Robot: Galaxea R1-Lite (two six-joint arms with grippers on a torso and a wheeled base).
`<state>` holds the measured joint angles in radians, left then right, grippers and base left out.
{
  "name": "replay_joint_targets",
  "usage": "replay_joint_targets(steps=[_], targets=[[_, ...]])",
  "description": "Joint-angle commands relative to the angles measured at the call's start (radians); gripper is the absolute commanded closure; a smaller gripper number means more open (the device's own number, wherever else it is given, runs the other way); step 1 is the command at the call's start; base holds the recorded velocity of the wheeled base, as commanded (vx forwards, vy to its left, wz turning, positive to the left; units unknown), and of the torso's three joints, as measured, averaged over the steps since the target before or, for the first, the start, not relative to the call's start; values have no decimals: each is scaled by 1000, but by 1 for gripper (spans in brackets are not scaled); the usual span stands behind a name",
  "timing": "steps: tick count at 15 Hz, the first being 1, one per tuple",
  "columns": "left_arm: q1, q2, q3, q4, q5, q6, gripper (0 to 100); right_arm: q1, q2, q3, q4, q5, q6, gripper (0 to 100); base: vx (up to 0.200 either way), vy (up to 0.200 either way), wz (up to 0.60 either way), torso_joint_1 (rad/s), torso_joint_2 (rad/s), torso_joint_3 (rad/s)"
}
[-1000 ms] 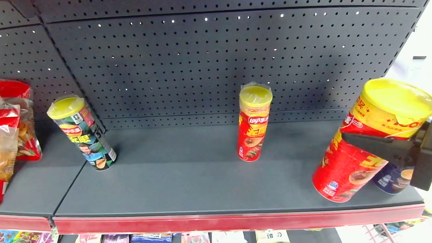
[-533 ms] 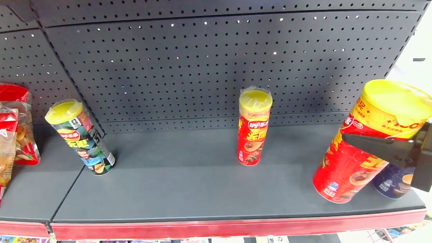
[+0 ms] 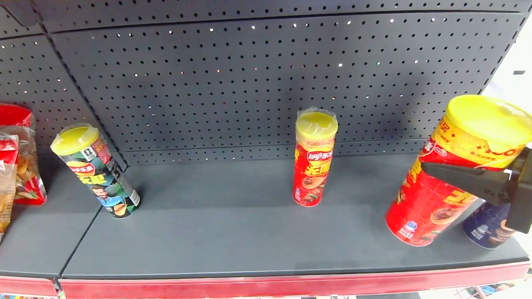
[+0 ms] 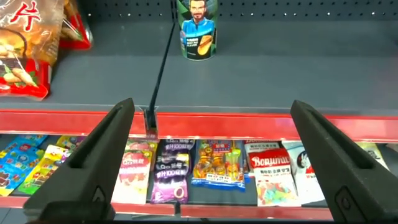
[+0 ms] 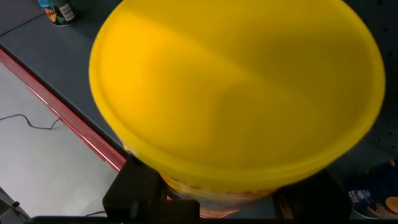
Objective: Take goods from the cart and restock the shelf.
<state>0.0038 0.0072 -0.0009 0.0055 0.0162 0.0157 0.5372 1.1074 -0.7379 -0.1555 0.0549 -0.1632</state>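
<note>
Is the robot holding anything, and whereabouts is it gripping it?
The right gripper clamps the red chip can just below its yellow lid; the left gripper holds nothing.

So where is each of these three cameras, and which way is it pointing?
Head view: on the robot's head, looking forward and down at the shelf; its right claw at the right edge, clamped on a red chip can.
Left wrist view: on the left wrist, facing the shelf's red front edge, framed by the fingers of the open left claw.
Right wrist view: on the right wrist, looking down on that can's yellow lid, claw parts under it.
Shared: head and left wrist views both show the dark chip can.
</note>
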Motion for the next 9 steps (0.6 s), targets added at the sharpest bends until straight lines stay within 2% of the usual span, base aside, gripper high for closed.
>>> replay_joint_targets(steps=[1, 2, 3, 4, 5, 6, 7, 8, 9], targets=[[-5, 14, -1, -1, -27, 6, 0, 0, 5, 8, 1, -1, -2, 100, 0, 0, 0, 0, 0, 0], [-5, 16, -10, -2, -88, 9, 0, -5, 17, 9, -6, -1, -1, 100, 0, 0, 0, 0, 0, 0], [-22, 105, -111, -4, -119, 4, 0, -8, 32, 11, -41, -3, 2, 100, 0, 0, 0, 0, 0, 0], [-42, 353, -330, -16, -122, -43, 0, -8, 57, 17, -101, -9, 4, 100, 0, 0, 0, 0, 0, 0], [-47, 499, -505, -22, -140, -102, 0, -11, 81, 20, -150, -17, 5, 100, 0, 0, 0, 0, 0, 0], [-56, 574, -576, -21, -168, -106, 0, -11, 91, 26, -165, -23, 4, 100, 0, 0, 0, 0, 0, 0], [-85, 672, -590, -33, -259, -48, 0, -11, 97, 32, -168, -23, 1, 100, 0, 0, 0, 0, 0, 0], [-116, 749, -590, -36, -337, 29, 0, -10, 97, 38, -167, -23, 1, 100, 0, 0, 0, 0, 0, 0], [-154, 827, -597, -39, -423, 50, 0, -10, 97, 51, -168, -23, 1, 100, 0, 0, 0, 0, 0, 0]])
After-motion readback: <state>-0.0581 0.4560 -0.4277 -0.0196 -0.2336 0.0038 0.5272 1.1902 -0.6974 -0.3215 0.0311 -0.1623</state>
